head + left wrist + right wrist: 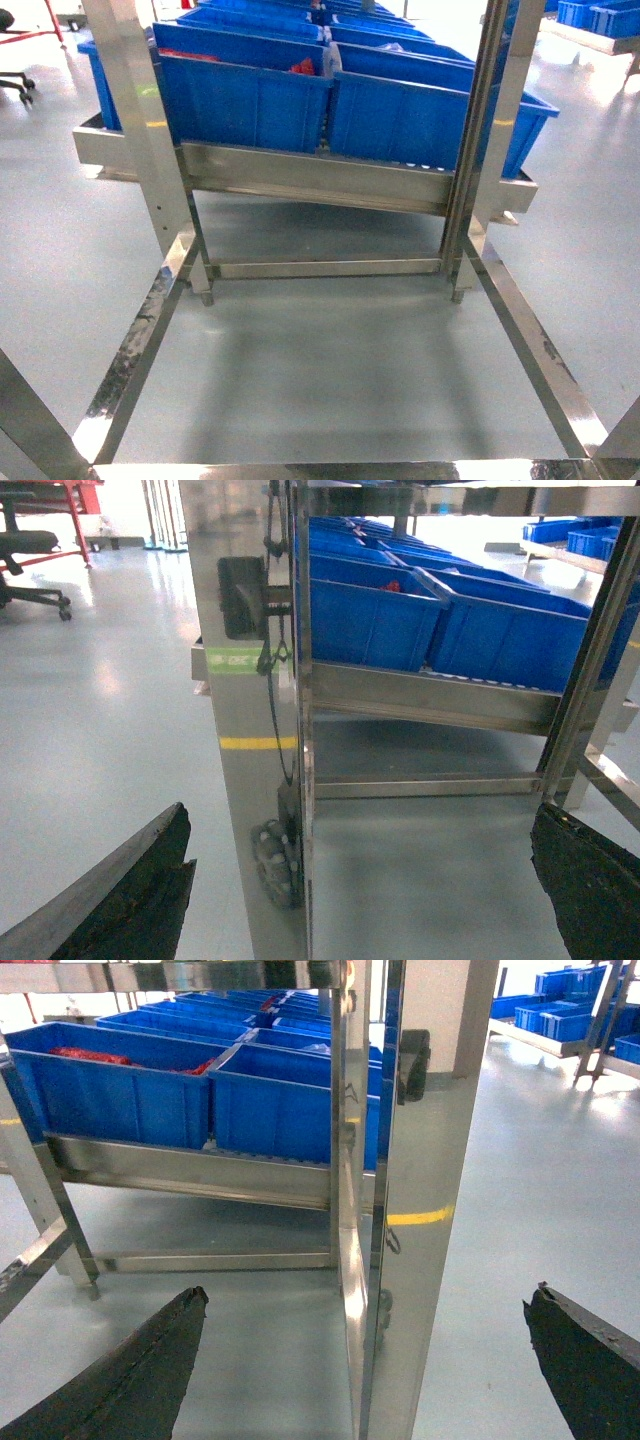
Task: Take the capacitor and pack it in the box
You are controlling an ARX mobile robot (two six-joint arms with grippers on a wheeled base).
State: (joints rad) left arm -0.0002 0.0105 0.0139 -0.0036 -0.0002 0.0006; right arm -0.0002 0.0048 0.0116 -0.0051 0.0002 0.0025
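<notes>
Two grippers, left [360, 880] and right [365, 1360], are held spread and empty, low beside steel posts. Red items, possibly capacitors [303, 67], are seen ahead in a blue bin [245, 95]; neither arm is clearly nearer. Blue boxes are visible.

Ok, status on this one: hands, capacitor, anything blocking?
Left hand open, empty. Right hand open, empty. Red items in blue bins, capacitor not confirmed. Steel frame post stands between.
</notes>
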